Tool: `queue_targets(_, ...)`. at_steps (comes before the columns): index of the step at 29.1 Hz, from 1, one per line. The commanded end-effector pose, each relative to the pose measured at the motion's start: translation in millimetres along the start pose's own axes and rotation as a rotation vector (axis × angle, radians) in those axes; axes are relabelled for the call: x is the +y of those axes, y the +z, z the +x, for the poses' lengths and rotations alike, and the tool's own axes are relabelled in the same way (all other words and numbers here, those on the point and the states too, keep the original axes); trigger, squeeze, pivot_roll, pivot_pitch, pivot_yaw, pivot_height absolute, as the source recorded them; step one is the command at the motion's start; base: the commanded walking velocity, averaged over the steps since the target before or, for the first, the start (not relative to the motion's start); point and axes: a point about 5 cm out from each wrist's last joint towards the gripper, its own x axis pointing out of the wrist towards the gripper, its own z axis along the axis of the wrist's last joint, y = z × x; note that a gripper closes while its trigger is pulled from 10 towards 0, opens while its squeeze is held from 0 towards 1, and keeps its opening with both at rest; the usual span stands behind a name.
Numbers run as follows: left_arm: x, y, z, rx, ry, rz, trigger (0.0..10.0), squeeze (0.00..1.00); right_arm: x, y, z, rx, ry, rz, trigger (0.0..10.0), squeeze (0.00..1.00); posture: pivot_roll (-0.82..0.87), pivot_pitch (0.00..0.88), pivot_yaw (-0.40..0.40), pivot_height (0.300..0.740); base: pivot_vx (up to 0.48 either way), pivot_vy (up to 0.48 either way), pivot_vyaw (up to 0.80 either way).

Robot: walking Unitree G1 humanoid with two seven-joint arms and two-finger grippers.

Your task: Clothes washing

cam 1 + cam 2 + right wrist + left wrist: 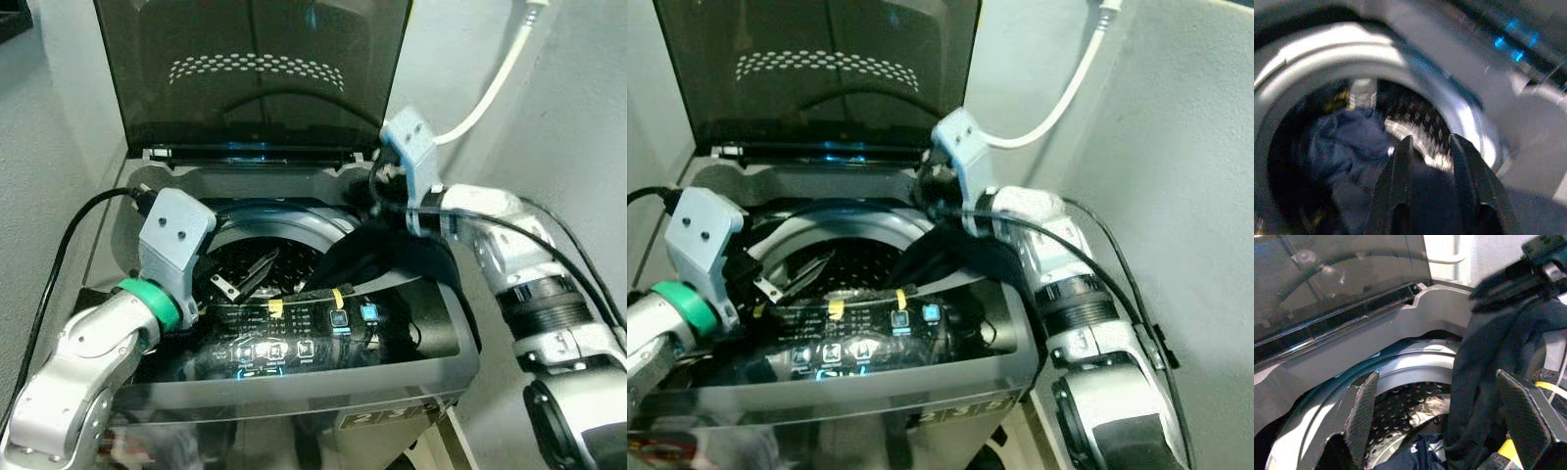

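While the smoked transparent lid (255, 69) of the grey top-loading washing machine (294, 387) stands raised at the back, a dark navy fabric garment (392, 259) is held by the right gripper (1427, 164) above the right rim of the perforated steel drum (250, 264). In the right wrist view the two black fingers are seen drawn close together with dark cloth pinched between them. From that grip the garment is draped down over the rim of the drum toward the machine's lit control panel (294, 338), and part of it hangs into the opening. More dark blue cloth (1342, 147) is seen lying at the bottom of the drum.

The left gripper (1449, 416) is held over the left side of the drum with its fingers spread wide and nothing between them; the hanging garment lies close beside one finger.

Step judged in hand: loading of the drum, not yet finished. The next move is judged to call for the garment being carried inward over the centre of the drum, lowered clear of the rim, then released, so that no fold is left on the panel
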Motion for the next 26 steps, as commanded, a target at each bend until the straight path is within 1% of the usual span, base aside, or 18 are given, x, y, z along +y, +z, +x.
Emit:
queue_targets(1,-4.7,4,0.1,-0.036,-0.035,-0.017,10.0,0.0,-1.0,0,-7.1,0.02,0.004,-0.02,10.0,1.0,0.08,0.044,-0.018,0.74,0.0,0.0,0.0)
queue_targets(3,-9.3,1,3.1,-0.028,-0.06,-0.021,10.0,0.0,-4.2,-9,-18.1,0.066,-0.03,-0.019,10.0,1.0,0.08,0.037,-0.012,0.74,0.0,0.0,0.0)
queue_targets(5,-12.1,3,4.7,-0.051,-0.085,-0.072,10.0,0.0,-4.9,-16,-27.2,0.108,-0.053,-0.018,10.0,1.0,0.07,0.051,0.001,0.74,0.0,0.0,0.0)
queue_targets(6,-12.8,3,5.1,-0.055,-0.093,-0.081,10.0,0.0,-6.0,-19,-31.4,0.124,-0.068,-0.015,10.0,1.0,0.07,0.052,0.005,0.74,0.0,0.0,0.0)
queue_targets(7,-12.8,3,5.1,-0.055,-0.093,-0.081,10.0,0.0,-6.0,-19,-31.4,0.124,-0.068,-0.015,10.0,1.0,0.07,0.052,0.005,0.74,0.0,0.0,0.0)
queue_targets(9,-13.3,4,5.0,-0.064,-0.098,-0.093,10.0,0.0,-8.9,-22,-38.0,0.139,-0.101,-0.008,10.0,1.0,0.07,0.051,0.012,0.74,0.0,0.0,0.0)
queue_targets(12,-13.1,6,2.5,-0.099,-0.105,-0.155,10.0,0.0,-13.1,-22,-47.7,0.151,-0.136,-0.003,10.0,1.0,0.07,0.048,0.017,0.74,0.0,0.0,0.0)
queue_targets(15,-14.2,5,-1.7,-0.112,-0.136,-0.188,10.0,0.0,-14.3,-23,-54.8,0.171,-0.132,-0.003,10.0,1.0,0.07,0.042,0.017,0.74,0.0,0.0,0.0)
queue_targets(18,-13.0,5,-3.2,-0.108,-0.142,-0.186,10.0,0.0,-13.7,-26,-56.4,0.195,-0.124,0.007,10.0,1.0,0.08,0.039,0.01,0.74,0.0,0.0,0.0)
queue_targets(20,-9.9,5,-4.7,-0.103,-0.129,-0.171,10.0,0.0,-9.3,-32,-51.9,0.22,-0.111,0.017,10.0,1.0,0.08,0.038,0.002,0.74,0.0,0.0,0.0)
queue_targets(21,-8.9,5,-6.1,-0.1,-0.121,-0.17,10.0,0.0,-1.6,-35,-45.5,0.212,-0.079,0.068,10.0,1.0,0.09,0.038,-0.011,0.74,0.0,0.0,0.0)
queue_targets(22,-8.8,5,-6.3,-0.1,-0.12,-0.172,10.0,0.0,0.4,-35,-44.4,0.208,-0.072,0.083,10.0,1.0,0.09,0.038,-0.011,0.74,0.0,0.0,0.0)
queue_targets(23,-9.7,5,-7.9,-0.097,-0.118,-0.17,10.0,0.0,3.0,-39,-39.4,0.215,-0.081,0.103,10.0,0.24,0.1,0.04,-0.019,0.74,0.0,0.0,0.0)
queue_targets(24,-10.6,4,-9.2,-0.093,-0.115,-0.171,10.0,0.0,4.9,-43,-33.9,0.228,-0.1,0.115,10.0,0.0,0.1,0.04,-0.019,0.74,0.0,0.0,0.0)
queue_targets(25,-11.4,4,-10.4,-0.089,-0.112,-0.17,10.0,0.0,6.4,-47,-28.9,0.236,-0.12,0.129,10.0,0.0,0.1,0.04,-0.019,0.74,0.0,0.0,0.0)
queue_targets(26,-11.4,4,-10.4,-0.089,-0.112,-0.17,10.0,0.0,6.4,-47,-28.9,0.236,-0.12,0.129,10.0,0.0,0.1,0.04,-0.019,0.74,0.0,0.0,0.0)
